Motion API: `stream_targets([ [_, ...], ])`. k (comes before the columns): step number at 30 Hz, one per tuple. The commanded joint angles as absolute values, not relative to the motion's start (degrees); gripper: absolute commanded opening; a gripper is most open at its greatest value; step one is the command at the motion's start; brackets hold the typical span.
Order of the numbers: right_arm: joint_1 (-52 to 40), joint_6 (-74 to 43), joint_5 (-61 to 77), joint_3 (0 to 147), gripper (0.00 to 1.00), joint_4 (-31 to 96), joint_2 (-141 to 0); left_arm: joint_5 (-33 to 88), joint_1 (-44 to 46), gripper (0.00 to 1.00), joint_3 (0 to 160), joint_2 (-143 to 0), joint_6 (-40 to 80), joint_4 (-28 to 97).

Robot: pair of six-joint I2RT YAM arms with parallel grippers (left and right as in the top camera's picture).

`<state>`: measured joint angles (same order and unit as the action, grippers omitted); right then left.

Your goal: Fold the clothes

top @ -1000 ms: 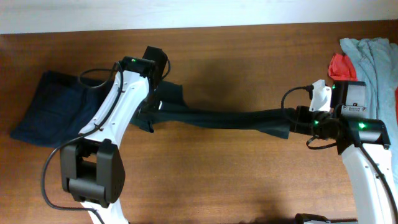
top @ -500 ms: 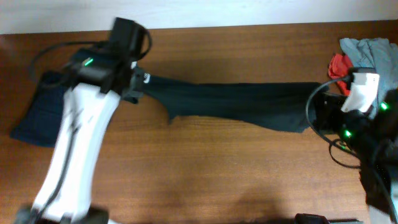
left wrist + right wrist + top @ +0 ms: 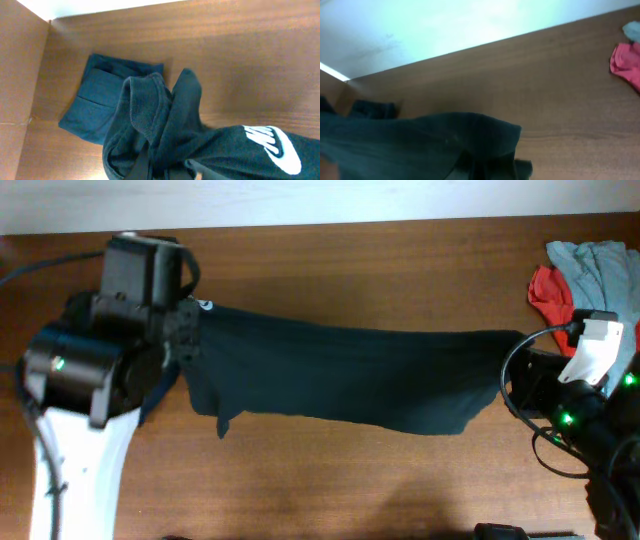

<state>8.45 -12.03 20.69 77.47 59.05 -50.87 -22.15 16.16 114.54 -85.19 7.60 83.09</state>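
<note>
t-shirt (image 3: 350, 380) stretches across the table (image 3: 350, 490) (side to side); garment pile (image 3: 585, 265) far right.

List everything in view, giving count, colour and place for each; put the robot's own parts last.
T-shirt: one, black, stretched over the table's middle between both grippers.
folded garment: one, dark navy, far left of the table, by the left arm.
grey garment: one, light grey, far right corner.
red garment: one, red, touching the grey garment's inner side.
table: one, brown wood.
left gripper: one, black, shut on the T-shirt's left end.
right gripper: one, black, shut on its right end.
</note>
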Motion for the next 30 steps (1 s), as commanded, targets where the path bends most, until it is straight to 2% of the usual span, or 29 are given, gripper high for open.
stream_targets([
  [1,8.64,-12.49,20.34,77.80,0.06,59.70,-54.26,-23.83,16.05,0.02,114.63,-90.50,8.08,82.76],
  [6,8.64,-12.49,20.36,77.10,0.06,54.61,-66.70,-23.79,16.05,0.12,114.63,-100.55,4.05,73.84],
  [8,8.64,-12.51,20.38,77.10,0.07,51.51,-71.33,-23.81,16.05,0.13,114.63,-103.20,1.76,70.96],
  [10,8.64,-12.51,20.38,77.10,0.09,48.90,-76.29,-23.86,15.94,0.19,114.63,-106.65,-0.16,67.40],
  [12,8.64,-12.53,20.38,77.10,0.09,45.21,-81.97,-23.83,15.49,0.19,114.63,-110.30,-2.02,63.11],
  [13,8.64,-12.53,20.38,77.10,0.04,44.14,-83.88,-23.86,15.18,0.10,114.63,-111.96,-2.31,61.82],
  [15,8.64,-12.51,20.38,77.10,0.04,43.70,-86.98,-23.70,14.72,0.00,114.63,-113.93,-1.78,62.26],
  [21,8.64,-10.94,20.95,77.10,0.04,46.15,-87.13,-21.12,14.55,0.00,114.63,-113.06,0.38,69.08],
  [22,8.64,-10.96,20.62,77.12,0.04,46.22,-86.41,-18.65,14.57,0.03,114.63,-112.84,0.08,69.97],
  [24,8.71,-10.98,20.29,77.12,0.06,46.15,-85.45,-11.64,14.57,0.17,114.61,-112.81,-1.83,72.18],
  [25,8.78,-10.98,20.29,77.12,0.10,46.06,-85.21,-8.73,14.57,0.22,114.37,-112.92,-2.70,72.86],
  [26,8.75,-11.03,19.64,77.14,0.20,46.04,-85.10,-4.84,14.59,0.27,113.47,-113.14,-3.86,73.36],
  [30,8.75,-11.00,17.30,77.14,0.19,46.59,-85.12,-2.31,14.63,0.32,109.56,-113.30,-4.01,71.81],
])
